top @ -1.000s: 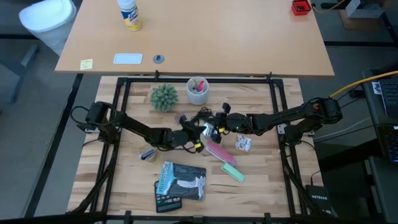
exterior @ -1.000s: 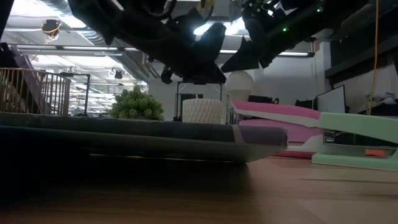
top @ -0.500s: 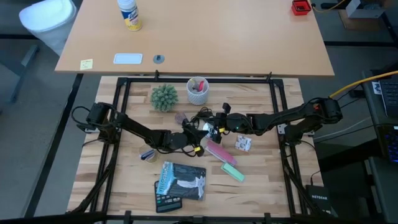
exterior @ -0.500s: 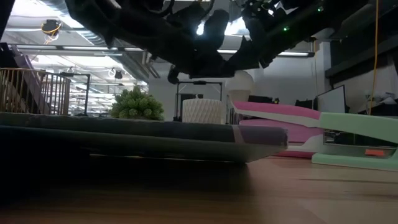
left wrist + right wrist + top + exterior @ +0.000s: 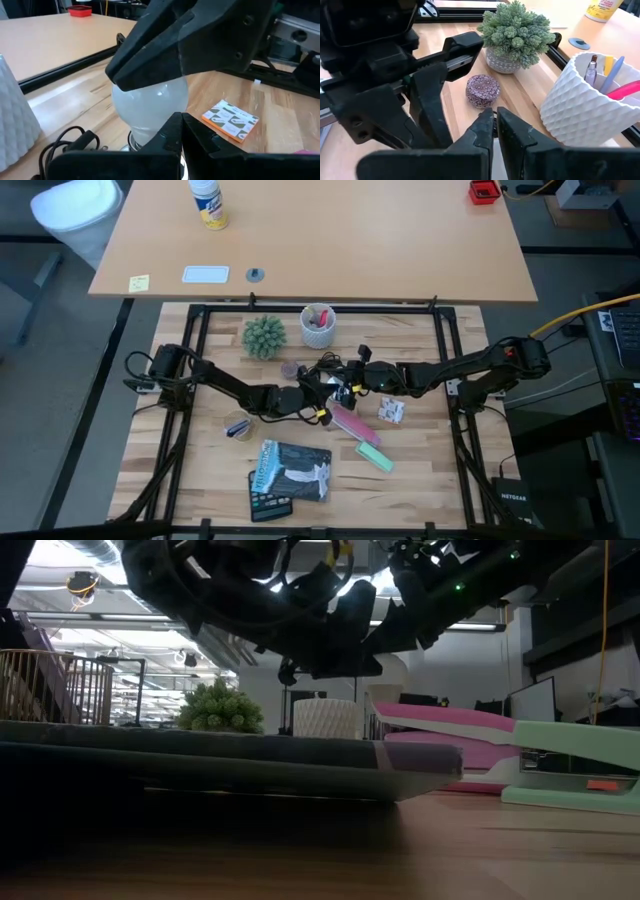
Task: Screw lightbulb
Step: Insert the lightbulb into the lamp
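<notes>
meeting at mid-table, the left gripper (image 5: 318, 394) has its fingers pinched shut just beside the lightbulb (image 5: 150, 107), while the right gripper (image 5: 345, 383) comes in over the bulb's dome; whether its fingers hold it, i cannot tell. frosted glass, smooth, rounded, light and likely fragile: best gripped gently around the belly.

Potted green plant (image 5: 264, 337), white cup of pens (image 5: 318, 326), pink stapler (image 5: 354, 424), green stapler (image 5: 376, 457), orange sticky notes (image 5: 230, 119)

Left claw (image 5: 318, 392) is hemmed by the right claw (image 5: 345, 385) directly ahead, black cords (image 5: 322, 366) and pink stapler (image 5: 354, 425) beside it.
</notes>
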### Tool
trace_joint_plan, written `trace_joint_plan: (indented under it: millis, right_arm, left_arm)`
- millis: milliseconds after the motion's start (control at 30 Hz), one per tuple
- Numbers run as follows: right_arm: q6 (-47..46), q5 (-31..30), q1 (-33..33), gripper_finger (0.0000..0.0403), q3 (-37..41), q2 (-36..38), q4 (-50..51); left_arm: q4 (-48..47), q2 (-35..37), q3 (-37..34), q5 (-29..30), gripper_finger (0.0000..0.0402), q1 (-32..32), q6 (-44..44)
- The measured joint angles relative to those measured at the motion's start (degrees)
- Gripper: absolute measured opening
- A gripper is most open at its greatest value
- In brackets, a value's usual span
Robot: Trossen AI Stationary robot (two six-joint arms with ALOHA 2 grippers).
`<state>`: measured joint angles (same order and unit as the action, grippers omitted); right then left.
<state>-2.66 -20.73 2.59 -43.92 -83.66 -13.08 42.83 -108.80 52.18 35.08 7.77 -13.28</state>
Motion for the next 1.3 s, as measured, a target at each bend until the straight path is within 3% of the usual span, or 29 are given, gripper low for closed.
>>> trace_joint_plan:
  millis: [167, 900, 1300]
  right_arm:
    - [0.0, -0.1, 0.0, 0.0028, 0.0, 0.0, 0.0]
    - [0.0, 0.8, 0.1, 0.0028, 0.0, 0.0, 0.0]
    - [0.0, 0.4, 0.0, 0.0028, 0.0, 0.0, -0.1]
  left_arm:
    - [0.0, 0.0, 0.0, 0.0, 0.0001, -0.6, 0.2]
    - [-4.0, -0.1, 0.0, 10.1, 0.0001, -0.8, 1.7]
    - [-4.3, -0.1, -0.1, 10.7, 0.0001, 0.9, 2.7]
